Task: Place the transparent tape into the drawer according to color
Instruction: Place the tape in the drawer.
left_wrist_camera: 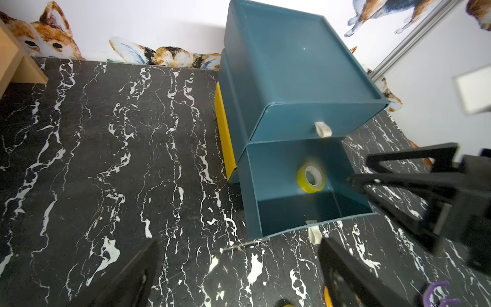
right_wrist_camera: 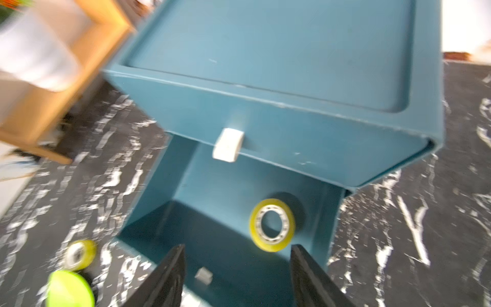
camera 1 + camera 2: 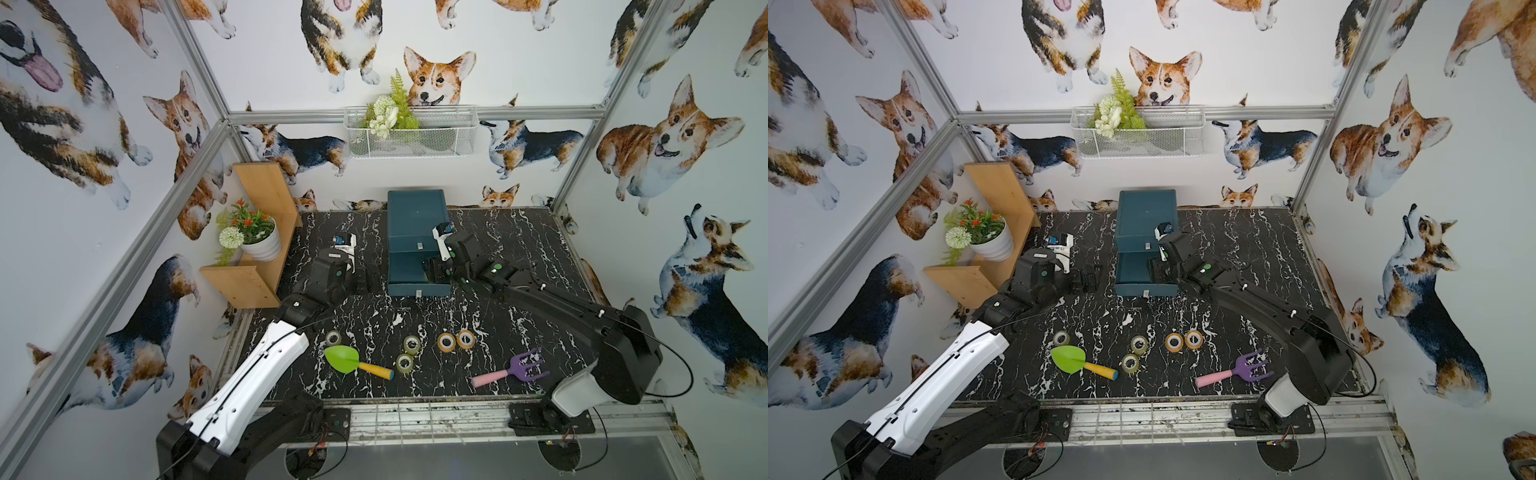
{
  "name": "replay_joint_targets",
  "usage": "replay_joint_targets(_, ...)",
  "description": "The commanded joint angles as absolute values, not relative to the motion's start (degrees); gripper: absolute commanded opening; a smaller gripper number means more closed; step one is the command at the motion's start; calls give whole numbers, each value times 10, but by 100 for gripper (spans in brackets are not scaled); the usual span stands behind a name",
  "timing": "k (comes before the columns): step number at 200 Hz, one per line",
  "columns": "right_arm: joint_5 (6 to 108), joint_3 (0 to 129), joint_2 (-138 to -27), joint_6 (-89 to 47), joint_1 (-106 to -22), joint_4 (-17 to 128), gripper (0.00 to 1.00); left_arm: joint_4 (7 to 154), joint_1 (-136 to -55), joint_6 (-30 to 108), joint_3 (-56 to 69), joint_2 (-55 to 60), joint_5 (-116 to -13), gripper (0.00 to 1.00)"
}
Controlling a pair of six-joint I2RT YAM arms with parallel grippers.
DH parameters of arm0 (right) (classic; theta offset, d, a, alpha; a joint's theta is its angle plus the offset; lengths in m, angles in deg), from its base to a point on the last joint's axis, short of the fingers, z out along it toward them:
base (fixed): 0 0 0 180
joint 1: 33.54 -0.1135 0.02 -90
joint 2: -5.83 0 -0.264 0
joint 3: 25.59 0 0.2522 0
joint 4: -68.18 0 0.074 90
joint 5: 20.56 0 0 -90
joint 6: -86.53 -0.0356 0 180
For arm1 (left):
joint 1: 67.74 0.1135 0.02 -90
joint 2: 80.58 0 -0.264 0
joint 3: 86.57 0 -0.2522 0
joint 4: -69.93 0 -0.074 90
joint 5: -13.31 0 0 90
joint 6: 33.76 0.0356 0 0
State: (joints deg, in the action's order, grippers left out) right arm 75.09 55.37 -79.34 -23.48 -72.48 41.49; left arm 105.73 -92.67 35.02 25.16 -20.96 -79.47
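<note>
The yellow-green tape roll (image 2: 272, 224) is inside the open lower drawer (image 1: 268, 186), lying flat on its floor and free of any grip. The right fingers (image 2: 164, 279) are spread and empty above the drawer's front wall. The step now is probably a clean retreat: lift straight up, then back, so neither finger catches the front wall or nudges the roll. The closed upper drawer (image 2: 292, 125) and its white pull tab (image 2: 228, 144) overhang the back.

The left fingers (image 1: 342, 271) are spread wide and empty over the desk (image 3: 519, 249) beside the unit.

Three pale greenish rolls (image 3: 411, 343) and two orange rolls (image 3: 446, 342) wait on the desk. One pale roll lies just beside the green shovel (image 3: 343, 359), and the purple fork (image 3: 523, 368) lies near the orange pair.
</note>
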Motion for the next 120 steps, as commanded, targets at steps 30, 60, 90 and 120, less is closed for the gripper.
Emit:
replay_joint_targets(30,738,409,-651,-272,-729,550,68,1137,-1044,327,231,-179,-863,99)
replay_joint_targets(60,764,361,-594,-279,-729,557,69,1182,-1129,295,238,-150,-869,99)
replay_joint_targets(90,787,342,-553,-279,-728,550,69,1222,-1223,302,228,-80,-884,100)
replay_joint_targets(120,804,335,-522,-279,-728,536,71,1214,-1274,302,229,16,-885,99)
